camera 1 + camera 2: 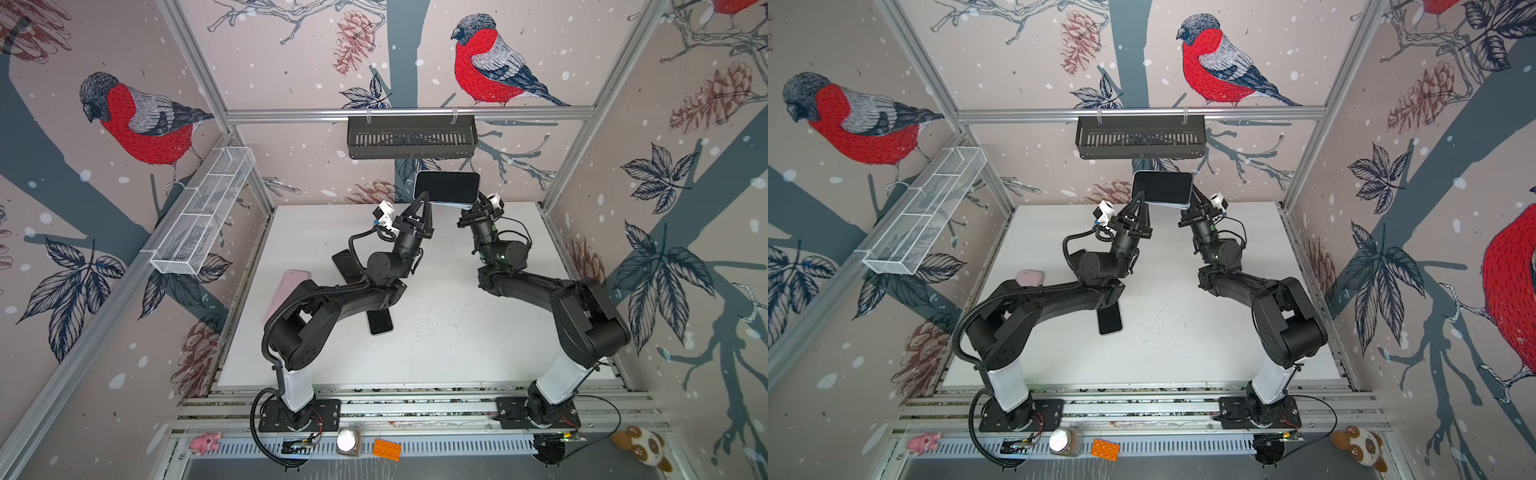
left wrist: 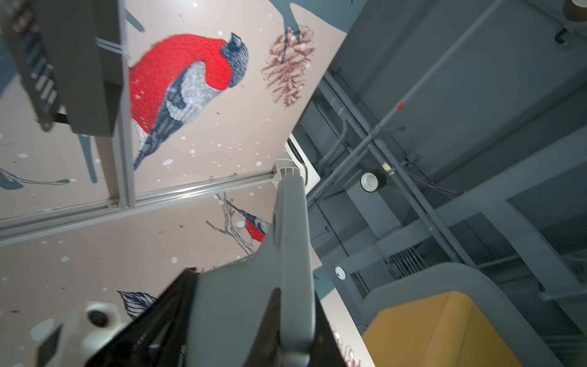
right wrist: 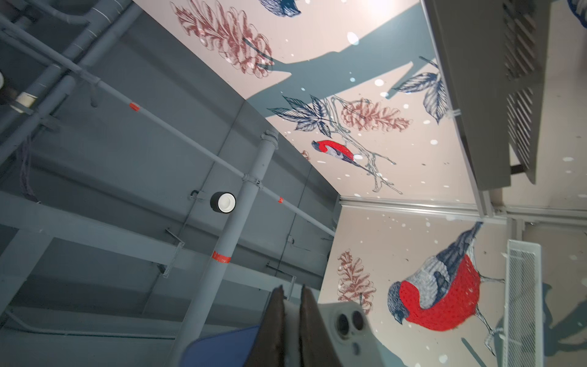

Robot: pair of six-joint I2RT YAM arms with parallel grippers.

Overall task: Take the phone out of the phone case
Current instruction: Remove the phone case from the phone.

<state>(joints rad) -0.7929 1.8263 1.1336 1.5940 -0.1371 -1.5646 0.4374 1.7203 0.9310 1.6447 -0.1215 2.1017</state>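
- Both arms are holding the phone (image 1: 446, 187) aloft above the desk's (image 1: 436, 332) far edge.
- The phone case (image 1: 454, 205) is showing just beneath it.
- Left fingers (image 1: 423, 205) are pinching the phone's end, nearly closed.
- Right fingers (image 3: 276, 321) are clamping the case's rim.
- Peeling seems underway; next, pulling the two apart steadily.

Lighting: bright, even; shadows on the table (image 1: 436, 332) faint. Both top views bow at the edges; wrist-view foregrounds are blurred.

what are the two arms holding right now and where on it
The cased phone, raised above the table: left gripper clamps one short end, right gripper the opposite end.
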